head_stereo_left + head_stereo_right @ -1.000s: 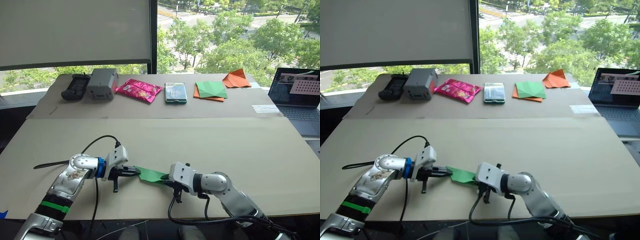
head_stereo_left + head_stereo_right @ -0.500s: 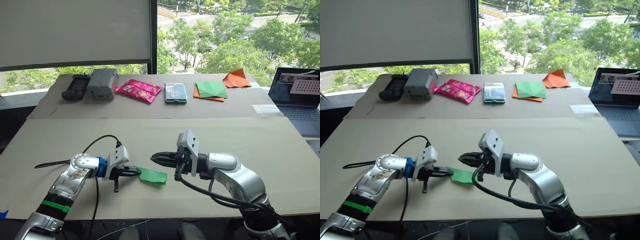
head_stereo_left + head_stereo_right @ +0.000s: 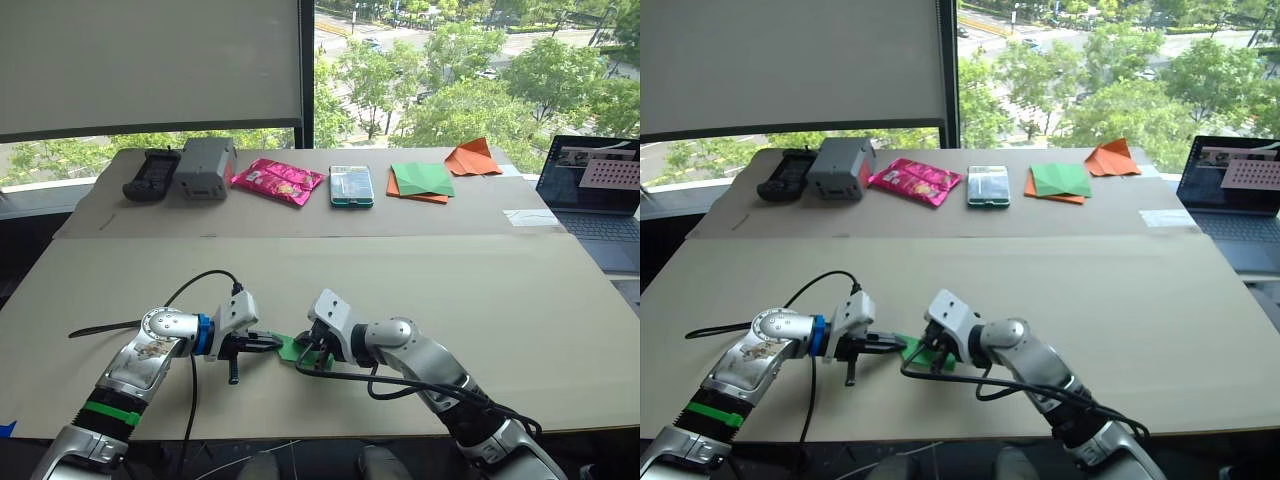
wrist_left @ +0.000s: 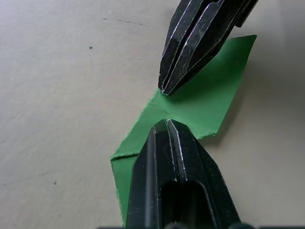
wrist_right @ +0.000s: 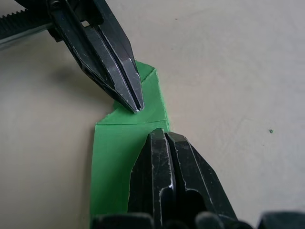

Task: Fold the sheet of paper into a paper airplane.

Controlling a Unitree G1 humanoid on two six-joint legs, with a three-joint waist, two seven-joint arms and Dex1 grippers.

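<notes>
Both closed hands, left hand [image 3: 272,343]; right hand [image 3: 303,357], press paper airplane [image 4: 200,102].

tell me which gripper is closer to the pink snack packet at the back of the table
Left. The left gripper sits almost straight in front of the pink snack packet; the right gripper is about as far from the table's front edge, but slightly more rightward.

Bright green paper airplane [image 4: 202,102] on plain beige surface [image 3: 480,290]. Black fingers [image 5: 112,57]. Far off: pink snack packet [image 3: 277,181], darker green sheet [image 3: 423,178] over orange paper [image 3: 393,185], orange paper triangle [image 3: 472,157], grey box [image 3: 204,167].
</notes>
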